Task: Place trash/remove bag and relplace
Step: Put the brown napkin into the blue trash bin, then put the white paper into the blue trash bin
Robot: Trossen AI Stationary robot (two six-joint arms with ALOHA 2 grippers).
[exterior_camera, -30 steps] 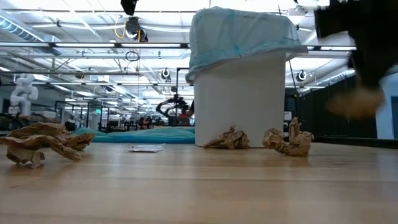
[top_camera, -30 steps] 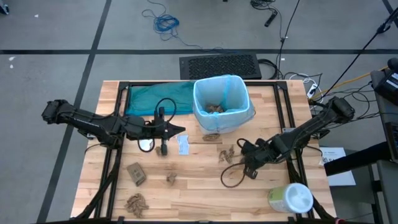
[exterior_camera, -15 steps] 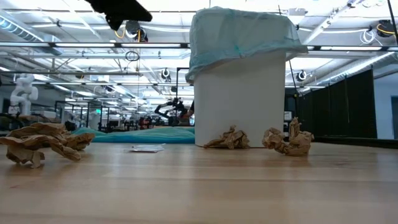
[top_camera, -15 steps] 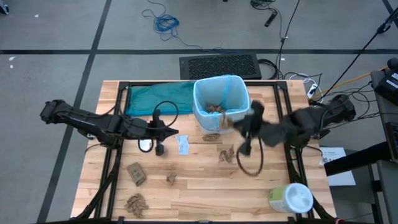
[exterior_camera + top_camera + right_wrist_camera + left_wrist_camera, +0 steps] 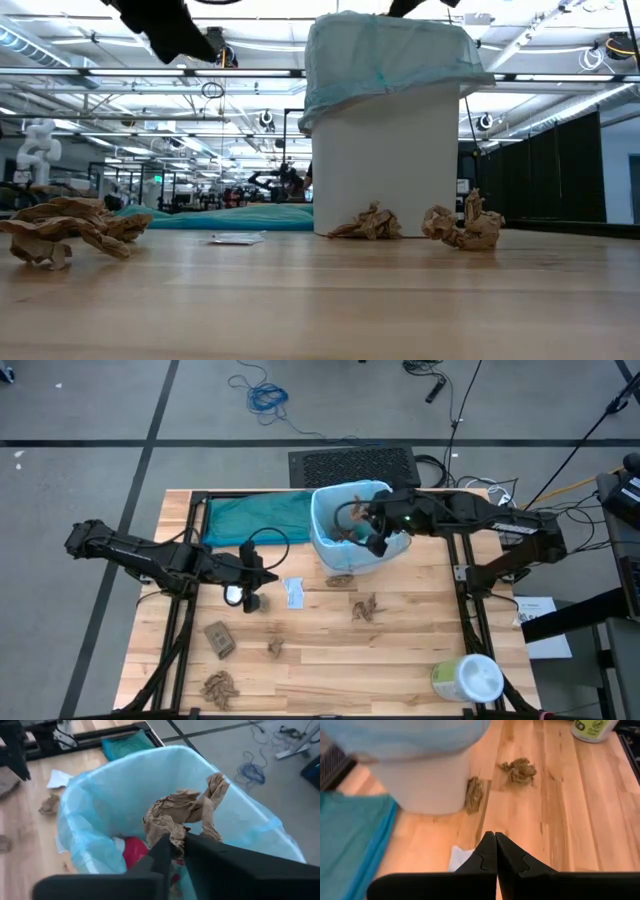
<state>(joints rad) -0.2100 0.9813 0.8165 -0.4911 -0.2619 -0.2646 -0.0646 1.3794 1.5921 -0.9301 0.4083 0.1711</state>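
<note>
- Brown paper wad [image 5: 182, 815] pinched between the fingers of the right gripper [image 5: 176, 847], hanging over the mouth of the white bin [image 5: 385, 165]. Fingers only slightly apart, paper caught in the gap; grip looks loosening, but the wad has not dropped.
- The bag [image 5: 100, 800], light blue, lines the bin with its edge folded over the rim. Inside: more brown paper and the red bottle [image 5: 134, 851].
- Remaining trash on the table: two wads at the foot of the bin [image 5: 372, 222] [image 5: 465, 226], several pieces near the left front [image 5: 65, 228], a white scrap [image 5: 294, 593] beside the left arm.
- Left gripper [image 5: 495, 851] clenched on nothing, hovering above the table near the white scrap, bin just ahead.
- Step in hand, judged: release into the bin. Best to spread the fingers fully while centred over the opening, then lift straight up so trailing paper does not snag the liner and drag it off the rim.
- View notes: the right wrist and high views show the bin's contents and the grip. The low view shows the wads touching the bin's base. The high view alone places both arms, the teal-green bag [image 5: 255, 517] left of the bin and the wipes tub [image 5: 467, 680] at the right front corner.
</note>
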